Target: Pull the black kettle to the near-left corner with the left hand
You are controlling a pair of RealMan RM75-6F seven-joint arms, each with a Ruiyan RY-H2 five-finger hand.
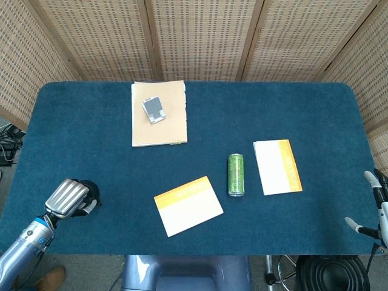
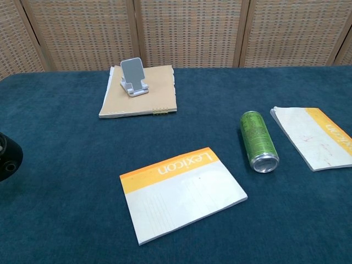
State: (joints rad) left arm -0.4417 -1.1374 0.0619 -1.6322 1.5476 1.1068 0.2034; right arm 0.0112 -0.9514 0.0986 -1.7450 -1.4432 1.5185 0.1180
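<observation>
Near the table's near-left corner, the black kettle [image 1: 93,190] is mostly hidden under my left hand [image 1: 65,196], which grips it from above with fingers curled over it. In the chest view only a black sliver of the kettle [image 2: 7,159] shows at the left edge, and the left hand is out of that frame. My right hand [image 1: 374,209] hangs off the table's right edge with its fingers apart and nothing in it.
A tan notebook [image 1: 159,113] with a small phone stand [image 1: 154,109] on it lies at the back left. An orange-and-white booklet [image 1: 188,205], a green can [image 1: 235,174] on its side and a second booklet [image 1: 277,167] lie right of the kettle.
</observation>
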